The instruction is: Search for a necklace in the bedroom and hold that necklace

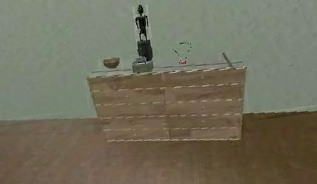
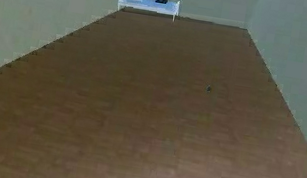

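A small thing that is probably the necklace (image 1: 183, 60) lies on top of the wooden dresser (image 1: 168, 107) in the forward view. It shows as a thin, dark loop that arcs upward, with a small pinkish-red spot at its lower end where it meets the dresser's top. It sits a little to the right of the middle of the dresser's top, toward the back edge and well in from the right-hand end. Its finer form, such as beads or chain, is too small to make out.
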